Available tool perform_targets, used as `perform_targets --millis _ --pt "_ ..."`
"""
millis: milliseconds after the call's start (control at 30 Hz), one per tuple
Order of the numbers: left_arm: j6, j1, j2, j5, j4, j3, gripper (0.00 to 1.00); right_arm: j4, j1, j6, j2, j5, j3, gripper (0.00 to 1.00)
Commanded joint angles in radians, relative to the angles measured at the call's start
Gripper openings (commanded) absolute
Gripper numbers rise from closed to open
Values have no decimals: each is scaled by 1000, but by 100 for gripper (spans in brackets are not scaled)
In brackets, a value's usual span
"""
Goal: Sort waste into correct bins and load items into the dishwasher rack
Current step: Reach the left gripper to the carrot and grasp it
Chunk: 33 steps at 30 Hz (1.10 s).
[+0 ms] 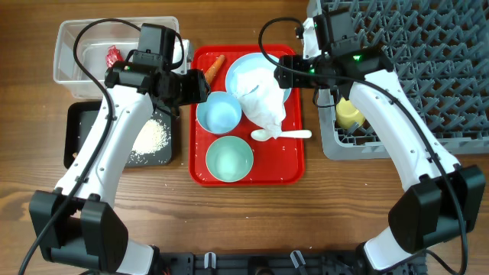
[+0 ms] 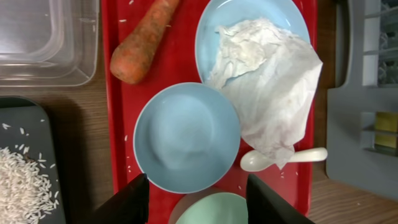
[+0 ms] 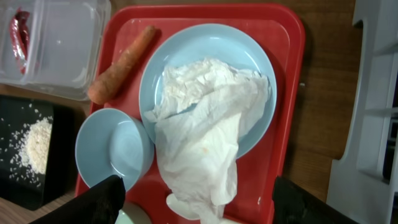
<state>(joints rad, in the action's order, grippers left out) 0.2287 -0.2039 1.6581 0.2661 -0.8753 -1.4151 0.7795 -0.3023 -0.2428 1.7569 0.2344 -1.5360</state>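
On the red tray lie a carrot, a light-blue plate under a crumpled white napkin, a light-blue bowl, a pale-green bowl and a white spoon. The red wrapper is in the clear tub. Rice lies in the black tray. The yellow cup sits in the grey rack. My left gripper is open and empty above the blue bowl. My right gripper is open above the napkin.
The tub and black tray stand left of the red tray, and the rack stands right of it with a strip of bare wood between. A few rice grains lie loose on the red tray. The brown lump does not show clearly.
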Motion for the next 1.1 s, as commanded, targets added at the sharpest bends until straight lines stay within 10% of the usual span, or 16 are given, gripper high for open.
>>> perform_targets --millis 0,1067 --pt "22 -48 23 -121 3 -9 49 -9 -2 -19 -1 -16 -14 79" --pt "39 -142 229 -373 415 -8 60 -34 3 -74 -16 -24 -14 79"
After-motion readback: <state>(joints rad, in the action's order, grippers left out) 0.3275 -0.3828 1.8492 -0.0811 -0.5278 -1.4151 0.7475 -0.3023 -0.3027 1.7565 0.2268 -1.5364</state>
